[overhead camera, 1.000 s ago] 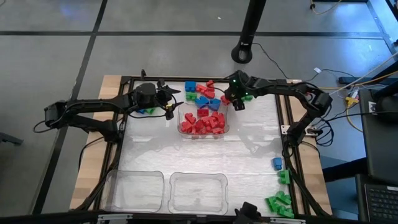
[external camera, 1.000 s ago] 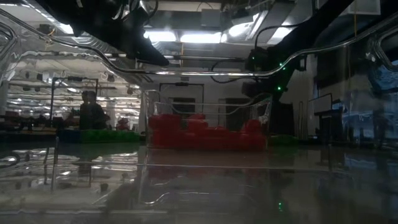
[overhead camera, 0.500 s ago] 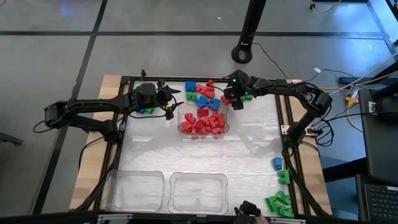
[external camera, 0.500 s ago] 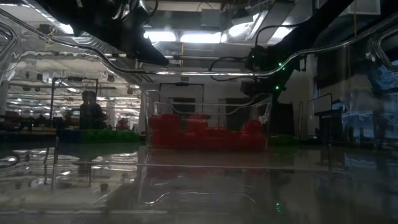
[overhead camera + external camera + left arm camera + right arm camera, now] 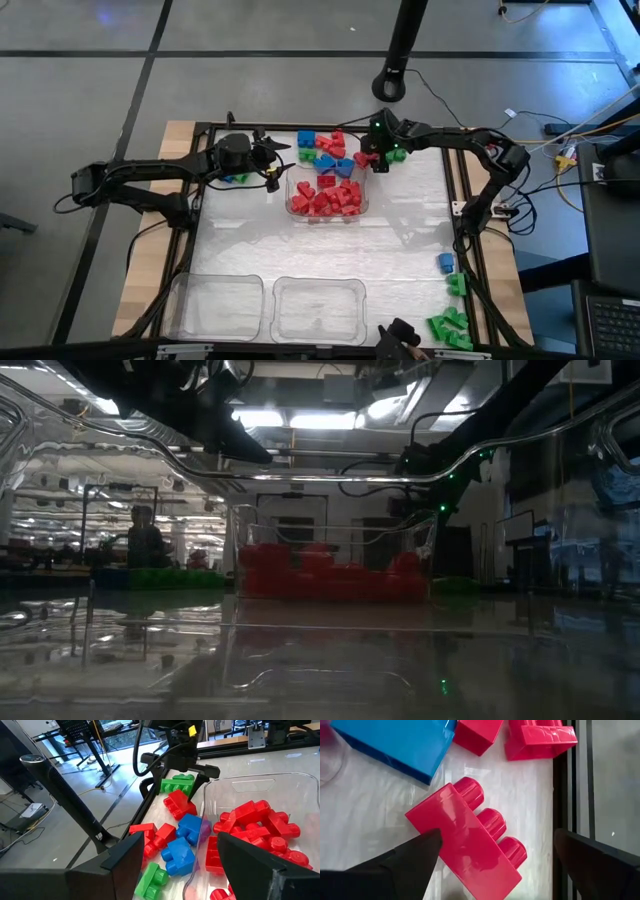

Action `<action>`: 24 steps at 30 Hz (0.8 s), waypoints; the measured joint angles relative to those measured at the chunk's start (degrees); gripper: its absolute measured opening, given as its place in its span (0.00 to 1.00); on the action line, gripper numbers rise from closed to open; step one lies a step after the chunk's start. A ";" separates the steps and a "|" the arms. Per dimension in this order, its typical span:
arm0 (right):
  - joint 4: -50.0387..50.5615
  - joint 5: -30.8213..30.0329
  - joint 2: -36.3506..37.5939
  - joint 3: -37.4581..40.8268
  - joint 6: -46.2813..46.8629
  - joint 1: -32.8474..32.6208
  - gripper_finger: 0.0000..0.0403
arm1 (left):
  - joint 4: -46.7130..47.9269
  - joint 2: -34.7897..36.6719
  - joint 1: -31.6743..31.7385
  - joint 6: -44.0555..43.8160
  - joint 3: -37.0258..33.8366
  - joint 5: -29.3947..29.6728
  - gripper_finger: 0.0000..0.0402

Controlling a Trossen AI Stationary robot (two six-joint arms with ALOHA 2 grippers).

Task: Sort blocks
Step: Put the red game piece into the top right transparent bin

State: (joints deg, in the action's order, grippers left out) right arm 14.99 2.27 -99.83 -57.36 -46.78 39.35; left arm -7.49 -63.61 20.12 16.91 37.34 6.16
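The right end effector (image 5: 369, 159) hangs at the far side of the white bench (image 5: 400, 240), its fingers spread wide on either side of a red three-stud plastic brick (image 5: 470, 837) lying on the bench, not gripping it. Just left lies the loose pile of red, blue and green bricks (image 5: 325, 150), beyond the clear rectangular tray of red bricks (image 5: 327, 197). The left end effector (image 5: 272, 165) hovers left of that tray, fingers partly apart, empty.

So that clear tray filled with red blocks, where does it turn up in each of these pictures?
High view: the tray sits centre, at the table's far end.
Low view: mid-picture, red blocks heaped inside.
Left wrist view: on the right, past the left pincer.
Right wrist view: cannot tell.
Shared landmark: the red blocks inside it.
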 joint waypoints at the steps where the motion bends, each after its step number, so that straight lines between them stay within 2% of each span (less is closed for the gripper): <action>1: -0.03 0.27 -0.01 0.00 -0.66 0.06 0.99 | 0.00 0.00 0.00 0.00 0.00 0.01 0.60; 9: 2.14 0.59 3.90 0.50 -4.90 0.05 0.98 | 0.19 0.00 0.00 -0.04 0.00 0.01 0.60; 14: 2.76 1.05 6.40 0.42 -1.89 0.05 0.97 | 0.52 0.00 0.00 -0.16 0.00 0.00 0.60; 19: 2.75 4.67 4.91 0.45 -1.66 0.05 0.97 | 0.70 0.00 0.00 -0.26 0.00 0.00 0.60; 24: 1.89 5.43 2.09 0.25 -1.86 0.05 0.97 | 0.95 0.00 0.00 -0.25 0.00 0.01 0.60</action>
State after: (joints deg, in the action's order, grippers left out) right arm 16.89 7.70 -97.75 -57.11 -48.63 39.40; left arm -6.54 -63.61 20.12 16.65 37.34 6.17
